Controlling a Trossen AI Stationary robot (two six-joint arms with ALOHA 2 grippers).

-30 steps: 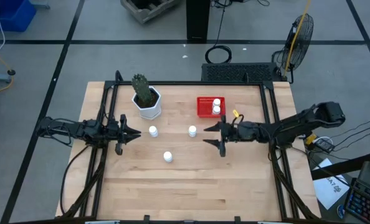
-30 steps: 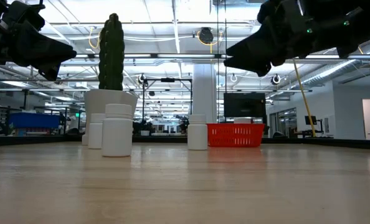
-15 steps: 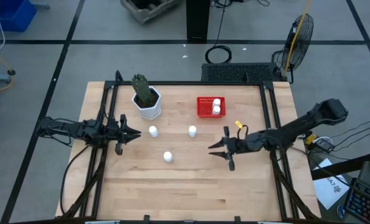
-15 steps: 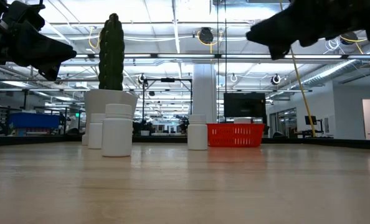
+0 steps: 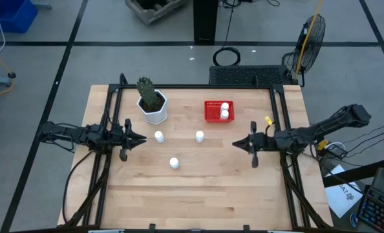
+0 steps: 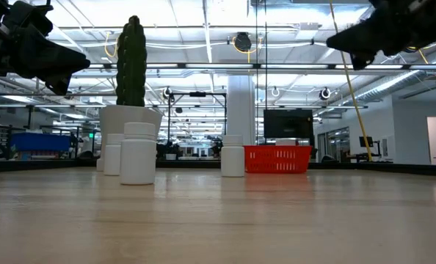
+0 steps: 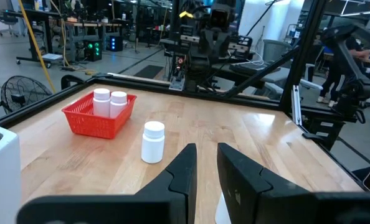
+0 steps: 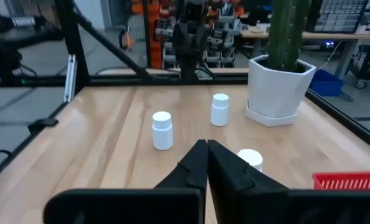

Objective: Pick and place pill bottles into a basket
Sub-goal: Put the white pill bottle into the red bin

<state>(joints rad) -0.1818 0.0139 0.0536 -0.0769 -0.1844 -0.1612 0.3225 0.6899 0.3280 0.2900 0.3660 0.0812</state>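
Three white pill bottles stand upright on the wooden table: one (image 5: 158, 136) by the cactus pot, one (image 5: 199, 136) in front of the red basket (image 5: 211, 111), and one (image 5: 174, 163) nearer the front. Two more bottles (image 5: 224, 110) stand inside the basket. My left gripper (image 5: 142, 138) hovers left of the bottles, its fingers (image 7: 186, 163) a narrow gap apart with nothing between them. At the table's right, my right gripper (image 5: 236, 144) hangs above the wood, shut and empty (image 8: 207, 148), pointing toward the bottles.
A white hexagonal pot with a green cactus (image 5: 152, 103) stands at the back left, close to one bottle. Black frame rails (image 5: 281, 123) run along the table's left, right and far sides. Bare wood (image 5: 198, 194) fills the near half of the table.
My right gripper has drawn back toward the table's right edge, away from the bottle in front of the basket, and its wide-open fingers have shut on nothing. The bottles and the basket have stayed where they were.
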